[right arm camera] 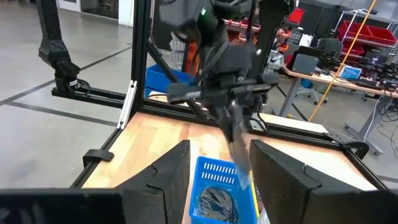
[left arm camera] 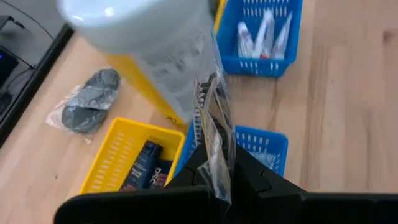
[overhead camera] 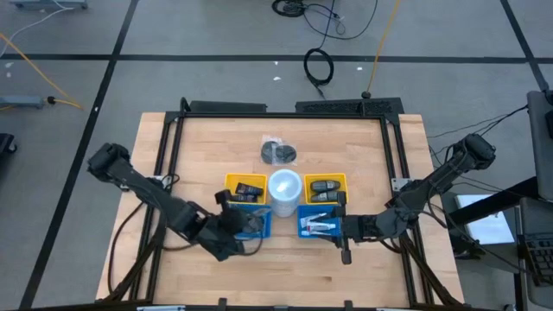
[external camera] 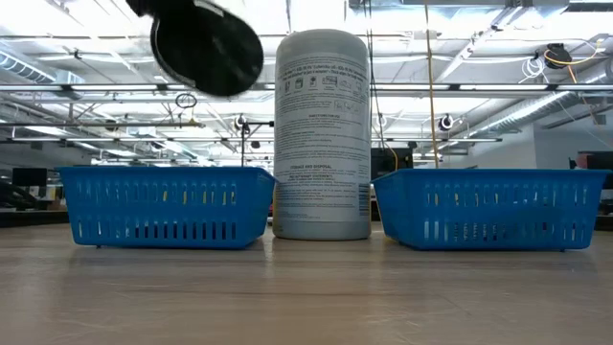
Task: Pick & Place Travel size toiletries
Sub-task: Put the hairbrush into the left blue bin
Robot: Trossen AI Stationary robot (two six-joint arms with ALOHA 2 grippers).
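From above, the wooden table [overhead camera: 216, 276] carries two yellow bins, two blue baskets and a white canister [overhead camera: 284, 188] standing between them, with a clear bag of dark bits [overhead camera: 278, 152] lying farther back. The travel size toiletries [overhead camera: 318, 226] lie in the blue basket on the right [overhead camera: 316, 223]. The left claw [overhead camera: 244, 226] sits over the blue basket on the left [overhead camera: 257, 221]; the right claw [overhead camera: 343, 231] is just beside the right basket's edge. At table height, both blue baskets flank the canister, and a dark rounded item held by the left claw hangs over the left one. Through the left wrist camera, the left claw is pressed together, pinching a clear plastic bag [left arm camera: 214, 146]; the white tubes show in the far basket, and black gadgets [left arm camera: 144, 167] lie in a yellow bin [left arm camera: 118, 149]. Through the right wrist camera, the right claw's fingers [right arm camera: 283, 171] are spread apart with nothing between them, and beyond them is a blue basket holding a bag of grey bits.
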